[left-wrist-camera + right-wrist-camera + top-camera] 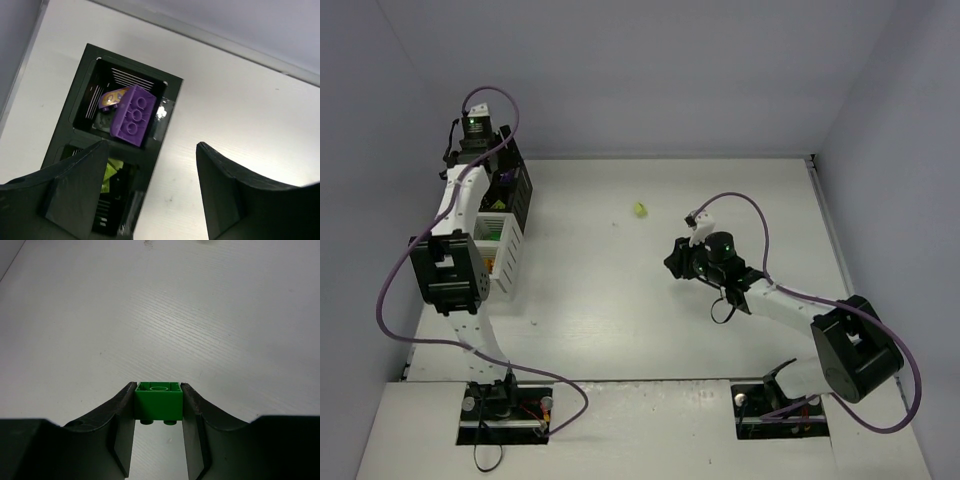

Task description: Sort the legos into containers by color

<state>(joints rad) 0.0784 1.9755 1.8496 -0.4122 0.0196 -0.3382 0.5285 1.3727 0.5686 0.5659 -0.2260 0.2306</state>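
My right gripper [158, 402] is shut on a dark green lego [158, 399], studs facing down, held above the bare table; it sits mid-table in the top view [678, 262]. My left gripper [152, 150] is open and empty above the black bin [87, 59] at the far left [516, 182]. A purple lego [133, 115] lies in that bin over another purple piece. Light green legos [111, 175] show in the bin below. A light green lego [640, 209] lies alone on the table. White bins [508, 255] join the black one.
The left arm's links [448, 270] hang over the bin row. Grey walls close the table on the left, back and right. A cable loops from the right wrist [740, 205].
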